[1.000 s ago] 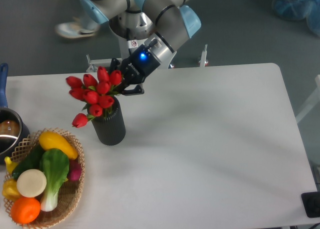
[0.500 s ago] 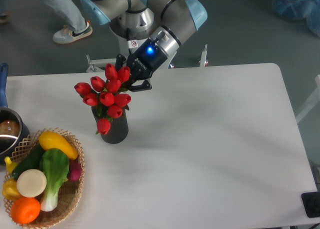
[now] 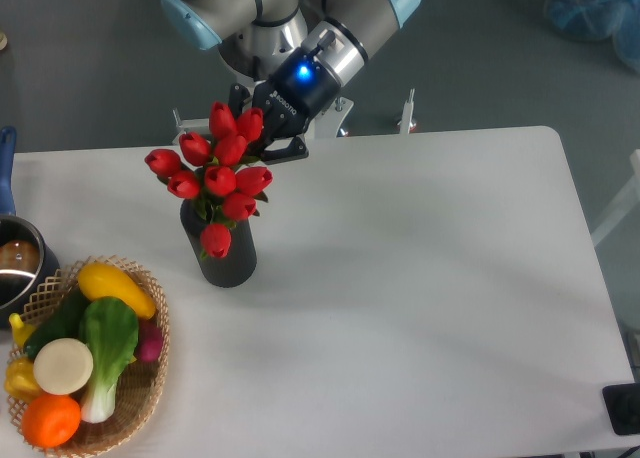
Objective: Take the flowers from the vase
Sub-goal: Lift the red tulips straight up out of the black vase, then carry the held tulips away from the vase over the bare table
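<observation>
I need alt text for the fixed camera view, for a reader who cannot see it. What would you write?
A robot arm's gripper holds a bunch of red tulip flowers from behind, above a black ribbed vase on a white table. At the left edge are a wicker basket of colourful vegetables and part of a metal pot with a blue handle.

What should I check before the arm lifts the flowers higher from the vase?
1. End effector at the flowers: ok, it sits right behind the upper buds.
2. Grip shut on the stems: ok, the bunch moves with the gripper.
3. Stems out of the vase: cannot tell, blooms cover the mouth.
4. Vase upright: ok.
5. Basket and pot away from the vase: ok, both stand apart on the left.
</observation>
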Available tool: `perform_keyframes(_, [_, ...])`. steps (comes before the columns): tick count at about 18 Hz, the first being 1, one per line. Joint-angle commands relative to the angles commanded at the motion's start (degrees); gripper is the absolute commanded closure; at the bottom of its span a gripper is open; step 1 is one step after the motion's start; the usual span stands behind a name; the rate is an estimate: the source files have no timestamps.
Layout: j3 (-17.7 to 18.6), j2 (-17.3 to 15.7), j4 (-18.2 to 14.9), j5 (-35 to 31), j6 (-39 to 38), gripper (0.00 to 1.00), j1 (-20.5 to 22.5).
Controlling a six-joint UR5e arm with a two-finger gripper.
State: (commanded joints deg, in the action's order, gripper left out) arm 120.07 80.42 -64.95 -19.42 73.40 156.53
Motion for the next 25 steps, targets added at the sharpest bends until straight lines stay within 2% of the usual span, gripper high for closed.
perform_keyframes(7, [-6.1, -0.2, 0.0, 0.7, -9.8, 1.00, 0.0])
perform_keyframes(16, [-10.9, 0.1, -0.1, 1.8, -14.0, 1.00, 1.1])
perform_keyframes(20, [-14.4, 1.0, 0.2, 1.3, -13.8, 1.00, 5.5])
perform_keyframes(25, [-20.5, 6.8, 0.5, -1.4, -11.3, 1.00, 12.4])
